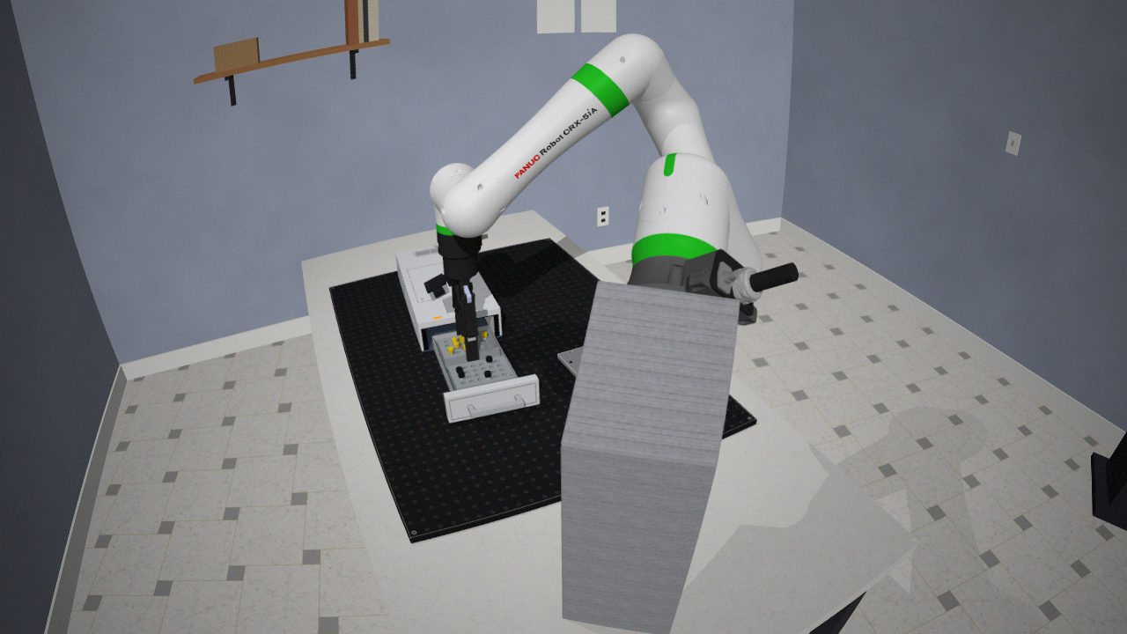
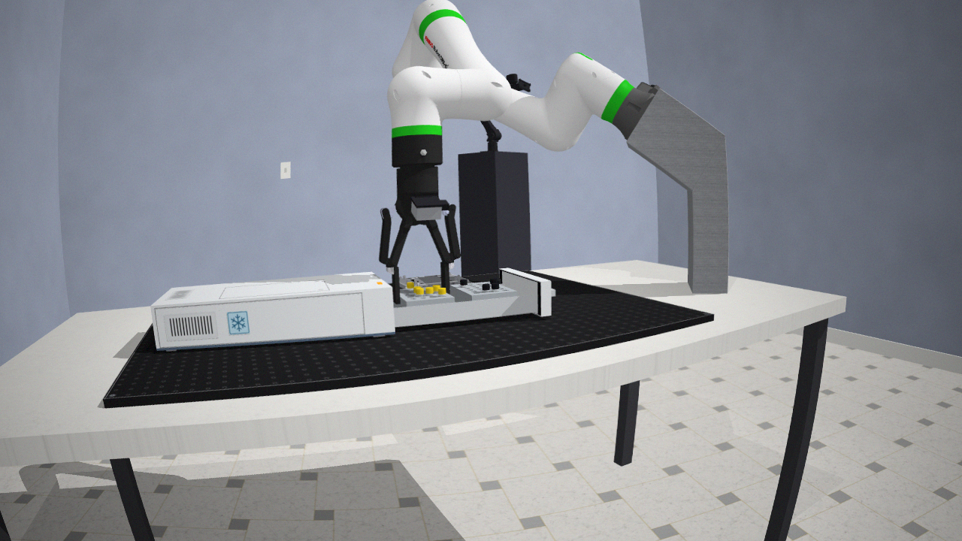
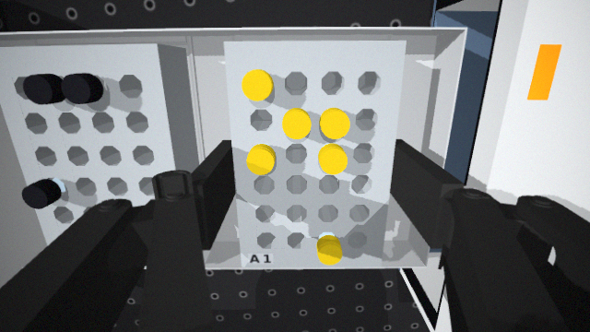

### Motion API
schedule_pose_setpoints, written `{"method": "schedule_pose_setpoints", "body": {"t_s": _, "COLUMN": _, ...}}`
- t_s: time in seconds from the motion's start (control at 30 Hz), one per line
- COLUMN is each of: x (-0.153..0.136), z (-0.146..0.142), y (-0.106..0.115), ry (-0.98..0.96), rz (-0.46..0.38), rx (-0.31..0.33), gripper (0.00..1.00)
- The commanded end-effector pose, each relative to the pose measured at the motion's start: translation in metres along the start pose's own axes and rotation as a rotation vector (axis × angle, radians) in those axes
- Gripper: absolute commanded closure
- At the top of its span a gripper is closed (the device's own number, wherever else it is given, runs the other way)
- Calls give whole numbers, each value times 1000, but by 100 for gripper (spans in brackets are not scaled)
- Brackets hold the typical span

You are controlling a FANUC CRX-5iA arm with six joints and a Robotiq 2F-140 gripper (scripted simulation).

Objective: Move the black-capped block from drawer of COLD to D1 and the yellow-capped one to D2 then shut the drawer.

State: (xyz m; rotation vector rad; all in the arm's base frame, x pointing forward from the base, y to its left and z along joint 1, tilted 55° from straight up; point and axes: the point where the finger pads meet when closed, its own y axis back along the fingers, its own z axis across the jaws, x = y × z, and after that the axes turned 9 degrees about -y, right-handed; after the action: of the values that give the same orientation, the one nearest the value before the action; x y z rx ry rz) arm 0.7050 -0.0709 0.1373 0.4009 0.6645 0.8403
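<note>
From the top view we read "FANUC Robot CRX-5iA" on the arm (image 1: 551,150), whose grey pedestal (image 1: 645,441) hides part of the black deck (image 1: 441,465). In the exterior view COLD (image 2: 269,312) bears a snowflake label (image 2: 237,321), and the gripper (image 2: 416,279) reaches into the open drawer (image 2: 531,290). In the wrist view we see its fingers clamped, about half spread, on the yellow-capped block (image 3: 313,152) marked "A1", the black-capped block (image 3: 88,134) beside it and the orange lamp (image 3: 544,71) lit.

1. Yellow-cap block (image 3: 318,152): matt light-grey, metal-looking, smooth.
2. Yellow caps (image 3: 257,85): smooth plastic.
3. Claw (image 3: 318,194): matt black pads clamped on the block.
4. Cooler (image 2: 269,310): smooth white casing.
5. Deck mat (image 2: 416,349): matt black, perforated.
6. Tabletop (image 2: 760,296): pale, smooth.
</note>
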Motion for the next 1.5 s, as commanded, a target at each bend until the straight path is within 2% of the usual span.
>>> {"method": "schedule_pose_setpoints", "body": {"t_s": 0.0, "x": 0, "z": 1, "y": 1, "ry": 0, "rz": 1, "rx": -1, "gripper": 78}}
{"method": "schedule_pose_setpoints", "body": {"t_s": 0.3, "x": 0, "z": 1, "y": 1, "ry": 0, "rz": 1, "rx": -1, "gripper": 90}}
{"method": "schedule_pose_setpoints", "body": {"t_s": 1.47, "x": 0, "z": 1, "y": 3, "ry": 0, "rz": 1, "rx": -1, "gripper": 90}}
